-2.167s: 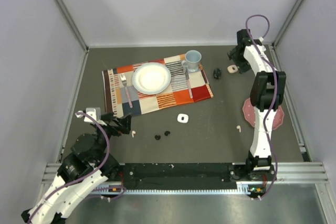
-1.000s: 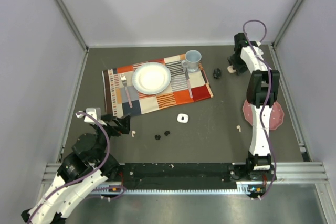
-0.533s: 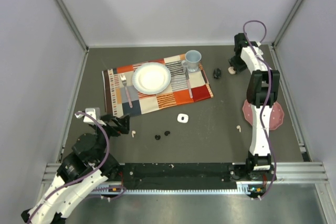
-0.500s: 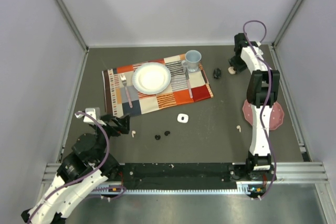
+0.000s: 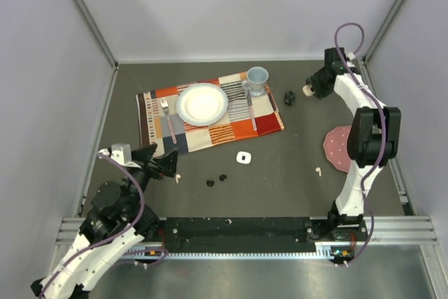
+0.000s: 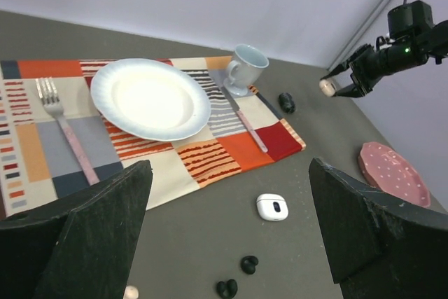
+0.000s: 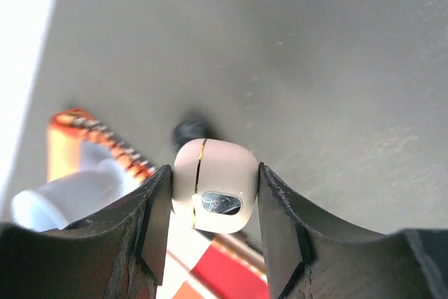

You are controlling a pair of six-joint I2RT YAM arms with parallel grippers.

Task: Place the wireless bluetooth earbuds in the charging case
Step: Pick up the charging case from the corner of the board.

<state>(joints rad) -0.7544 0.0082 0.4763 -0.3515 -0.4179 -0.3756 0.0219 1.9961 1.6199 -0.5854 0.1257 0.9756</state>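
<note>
Case [image 7: 214, 201] betw. R gripper [image 7: 213, 176] jaws

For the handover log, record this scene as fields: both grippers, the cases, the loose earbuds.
left gripper: open, empty, raised at the near left
right gripper: shut on the beige case, held clear of the table, far right
white case: on the table, just nearer than the placemat
black earbuds: two, loose on the table, near-left of the white case
white earbuds: one beside the left gripper, another left of the pink plate
</note>
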